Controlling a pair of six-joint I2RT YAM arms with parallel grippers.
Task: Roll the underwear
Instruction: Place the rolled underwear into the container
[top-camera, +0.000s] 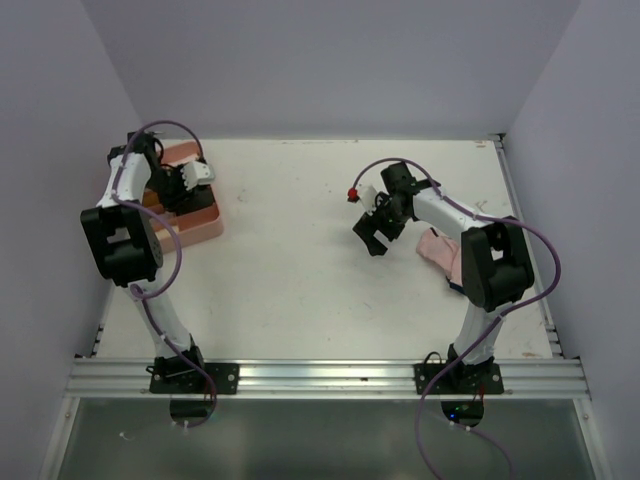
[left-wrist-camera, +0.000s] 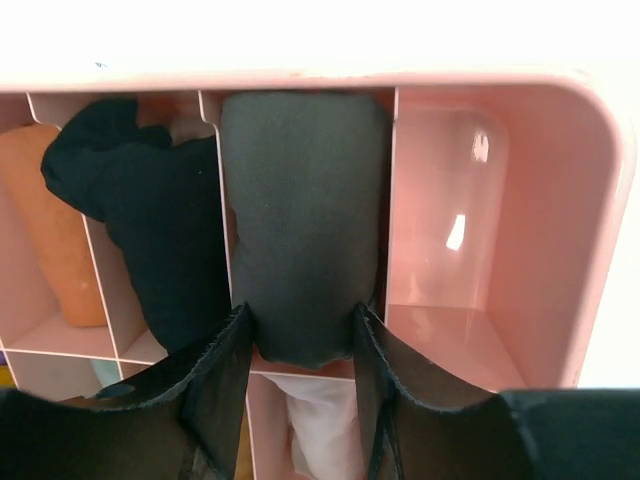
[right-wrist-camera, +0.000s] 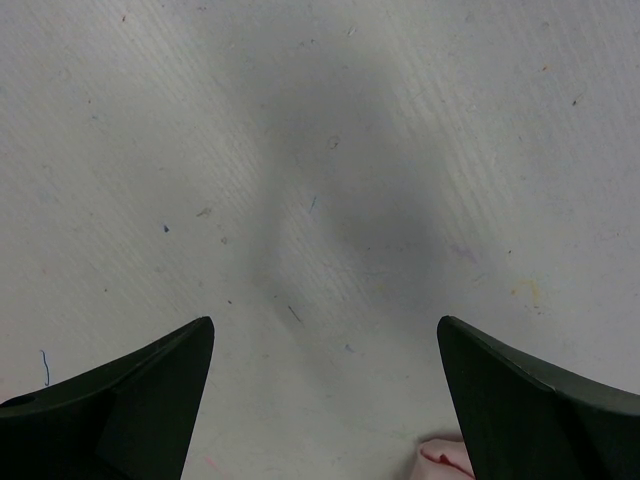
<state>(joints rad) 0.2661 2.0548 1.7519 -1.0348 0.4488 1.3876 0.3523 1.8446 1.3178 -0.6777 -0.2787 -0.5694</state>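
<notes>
Tray: pink tray (top-camera: 210, 228), at the far left of the table (top-camera: 300, 290).
Left gripper (left-wrist-camera: 300, 322): over the tray, its fingers pressed against both sides of the dark roll's near end (a squeeze, by the look of it).
Dark underwear (left-wrist-camera: 300, 200): rolled, lying in a tray compartment.
Right gripper (right-wrist-camera: 325, 350): spread wide over bare table, holding nothing.
Pink underwear (top-camera: 438, 248): on the table beside the right arm, just right of that gripper.

Glare streaked the pink tray (left-wrist-camera: 600, 200), its far rim washed out. A soft shadow crossed the brightly lit table (right-wrist-camera: 120, 150).
</notes>
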